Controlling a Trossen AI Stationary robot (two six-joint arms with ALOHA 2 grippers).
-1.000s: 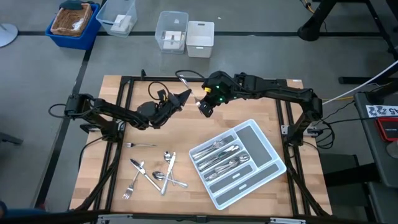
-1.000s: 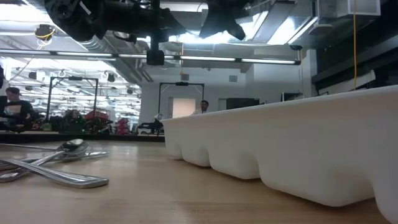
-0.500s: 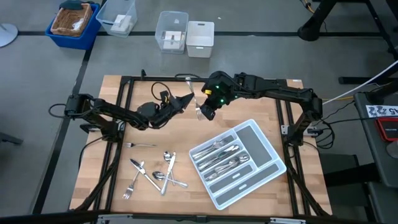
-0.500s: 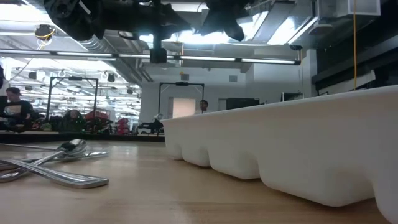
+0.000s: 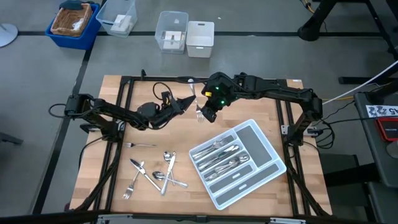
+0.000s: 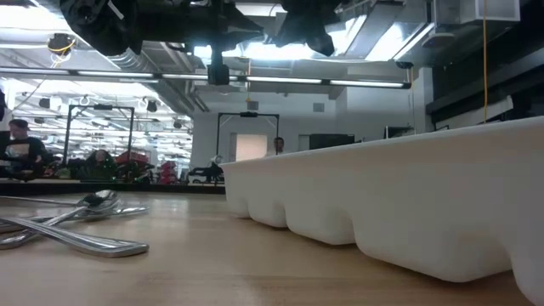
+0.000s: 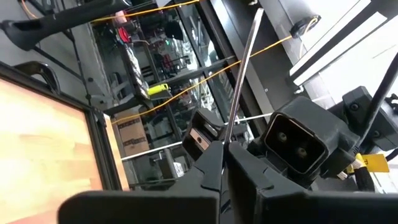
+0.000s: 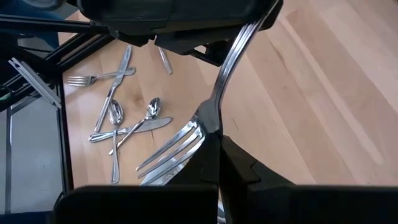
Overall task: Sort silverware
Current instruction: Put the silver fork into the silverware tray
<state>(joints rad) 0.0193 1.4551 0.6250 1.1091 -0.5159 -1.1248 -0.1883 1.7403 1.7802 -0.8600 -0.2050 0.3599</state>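
Note:
Above the table's far middle a silver fork point(image 8: 229, 65) is held between my two grippers. My left gripper point(image 5: 188, 100) comes from the left and is shut on its handle. My right gripper point(image 5: 203, 111) comes from the right and is shut near its tines point(image 5: 199, 114). More silverware lies flat on the near left of the table: a fork point(image 5: 140, 145) and a loose heap of forks, spoons and knives point(image 5: 159, 175). Several pieces lie in the light grey tray point(image 5: 266, 163) at the near right. My left gripper pinches the fork's handle point(image 7: 225, 132) between its two fingers, coming about level from the table's left. The handle's free end point(image 7: 255, 25) sticks out beyond the fingertips. The fork is clear of the table. My right gripper pinches the fork at its neck point(image 8: 210, 119), just behind the tines point(image 8: 171, 152), between its two fingers. It slants down from the table's right. The handle runs away from it to the left gripper, and the fork hangs clear of the table.
Black frame rails point(image 5: 124, 99) run along the table's left, far and right sides. Beyond the far edge stand clear plastic boxes point(image 5: 172, 31) and a blue bin point(image 5: 74, 23). In the low view the tray's wall point(image 6: 408, 212) fills the right, with spoons point(image 6: 89, 204) at the left.
Both wrists have turned while the arms stayed in place. The fork has swung with them: its tines have come nearer the table's near edge, and it stays clear of the table.

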